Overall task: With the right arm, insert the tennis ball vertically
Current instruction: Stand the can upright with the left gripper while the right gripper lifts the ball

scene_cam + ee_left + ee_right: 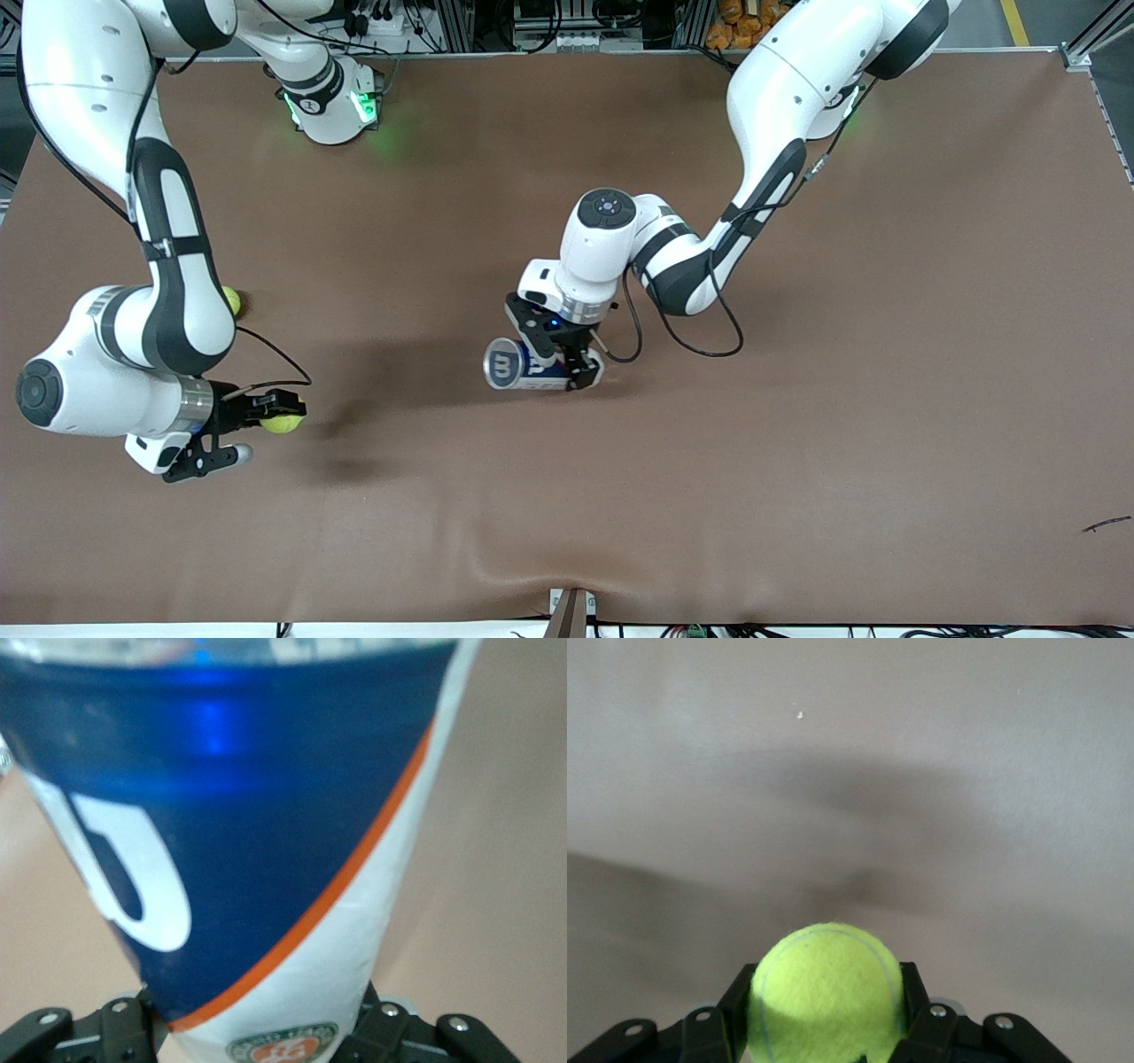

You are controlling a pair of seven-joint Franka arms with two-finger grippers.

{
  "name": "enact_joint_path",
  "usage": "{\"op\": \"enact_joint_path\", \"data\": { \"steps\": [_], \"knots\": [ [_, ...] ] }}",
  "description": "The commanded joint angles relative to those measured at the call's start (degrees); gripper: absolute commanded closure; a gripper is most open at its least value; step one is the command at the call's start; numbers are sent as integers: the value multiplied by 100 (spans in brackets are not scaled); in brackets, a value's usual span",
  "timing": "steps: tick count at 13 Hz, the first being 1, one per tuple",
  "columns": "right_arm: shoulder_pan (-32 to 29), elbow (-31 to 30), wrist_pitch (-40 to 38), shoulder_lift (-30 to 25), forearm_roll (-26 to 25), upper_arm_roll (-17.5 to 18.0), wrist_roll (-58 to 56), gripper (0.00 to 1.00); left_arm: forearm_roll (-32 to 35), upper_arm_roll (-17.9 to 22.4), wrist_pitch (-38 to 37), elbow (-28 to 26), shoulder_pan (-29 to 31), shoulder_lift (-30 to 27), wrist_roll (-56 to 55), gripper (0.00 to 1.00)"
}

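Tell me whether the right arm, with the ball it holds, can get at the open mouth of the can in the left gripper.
Probably yes. The right gripper is shut on the tennis ball, and bare table lies between it and the can. The left gripper clamps the can's body, not the mouth.

Table [797, 461]: wide, covered edge to edge in a matte brown cloth [886, 266], creased in a low ridge near the middle of its front edge. Soft dark shadows lie across the cloth. A green glow [390, 133] tints it near the back edge. Small dark scrap [1106, 525] on the cloth near one end. Aluminium frame rails [1085, 49] and loose black cables [372, 18] line the back edge. Orange items [735, 22] sit among them. Light: even, overhead, no glare.
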Motion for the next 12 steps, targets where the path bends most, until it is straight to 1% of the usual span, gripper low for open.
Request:
{"op": "enact_joint_path", "data": {
  "steps": [1, 4, 6, 8, 10, 12],
  "knots": [
    [-34, -233, -405, -565, 134, -7, 579, 80, -63, 67, 1051, 123, -135, 252, -425, 22],
    [9, -233, -835, -1013, 134, -7, 1246, 80, -55, 93, 2396, 123, -135, 577, -461, 22],
    [36, -250, -1274, -1321, 134, 2, 1879, 80, -55, 102, 3109, 105, -118, 779, -461, 22],
    [193, -268, -1513, -1523, 169, 10, 2616, 80, -55, 190, 3777, 96, -135, 998, -461, 22],
    [552, -373, -1479, -1664, 169, 2, 3407, 80, -63, 207, 4288, 96, -126, 1227, -452, 22],
    [913, -373, -1461, -1691, 178, 10, 4495, 80, -63, 207, 4386, 96, -109, 1315, -452, 22]
  ]
}}
